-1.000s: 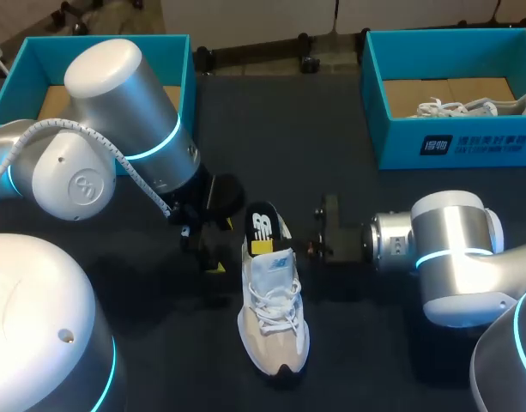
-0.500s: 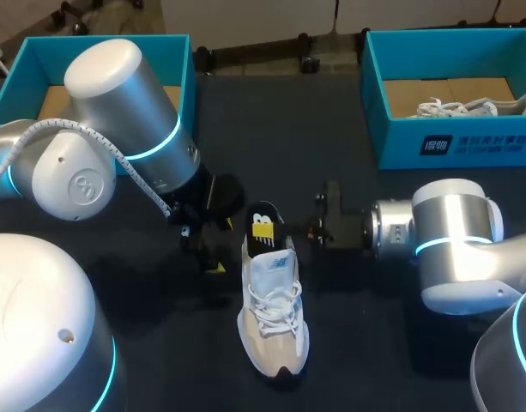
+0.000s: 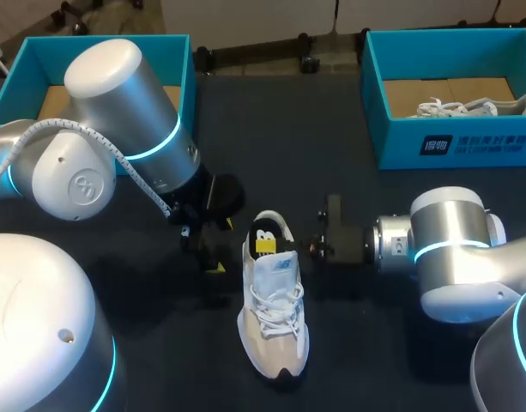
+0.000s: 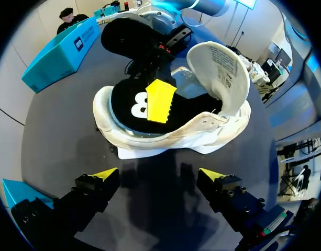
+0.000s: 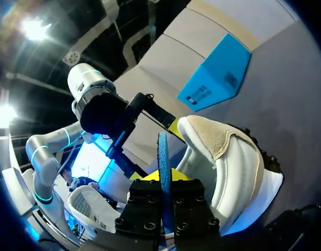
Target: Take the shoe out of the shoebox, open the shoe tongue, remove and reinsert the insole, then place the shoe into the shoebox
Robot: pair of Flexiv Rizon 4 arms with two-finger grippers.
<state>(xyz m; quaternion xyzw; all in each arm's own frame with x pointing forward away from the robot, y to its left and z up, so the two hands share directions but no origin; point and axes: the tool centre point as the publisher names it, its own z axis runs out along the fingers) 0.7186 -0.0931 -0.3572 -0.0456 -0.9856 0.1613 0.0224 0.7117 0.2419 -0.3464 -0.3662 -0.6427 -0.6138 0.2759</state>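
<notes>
1 shoe (image 3: 275,318): left jaws open beside it, right jaws pinching its black insole (image 3: 261,230) (white logo).

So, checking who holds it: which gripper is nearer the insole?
Right. The right gripper is shut on the insole; the left gripper is open, short of the shoe, not touching.

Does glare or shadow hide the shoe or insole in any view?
Head view: shoe evenly lit on the dark table; glare only on the left arm shell. Left wrist view: insole plainly lit, soft shadow under the shoe. Right wrist view: bright glare beyond the table; the insole's edge in the right jaws is shaded but visible.
</notes>
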